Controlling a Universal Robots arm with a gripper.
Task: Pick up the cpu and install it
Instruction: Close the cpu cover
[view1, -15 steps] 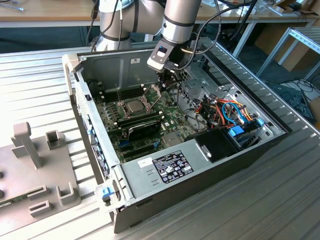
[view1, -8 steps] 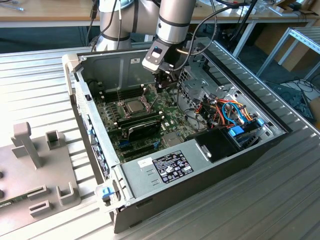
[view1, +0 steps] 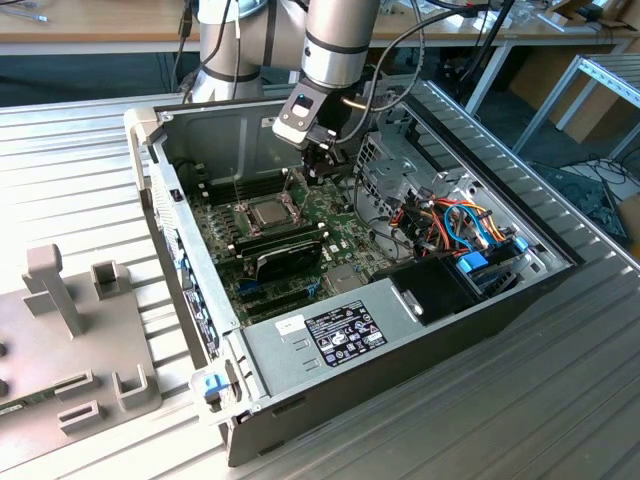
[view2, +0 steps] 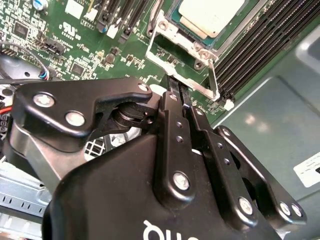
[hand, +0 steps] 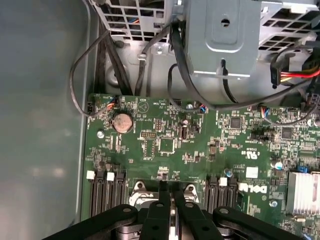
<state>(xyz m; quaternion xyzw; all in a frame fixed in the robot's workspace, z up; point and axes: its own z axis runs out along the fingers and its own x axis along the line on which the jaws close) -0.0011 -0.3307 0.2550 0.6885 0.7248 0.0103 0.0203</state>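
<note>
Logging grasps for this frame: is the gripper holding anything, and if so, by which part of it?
Nothing is held. The gripper is shut and empty above the motherboard; the cpu lies on the board, apart from the gripper.

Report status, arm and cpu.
Gripper shut, empty, above motherboard. Cpu lying in socket, apart from gripper. Metal frame sits between them.

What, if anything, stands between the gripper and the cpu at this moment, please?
Nothing covers the cpu, which lies in its socket. In the second wrist view the socket's open hinged frame lies between it and the shut gripper, which hangs over the green board beside the socket.
</note>
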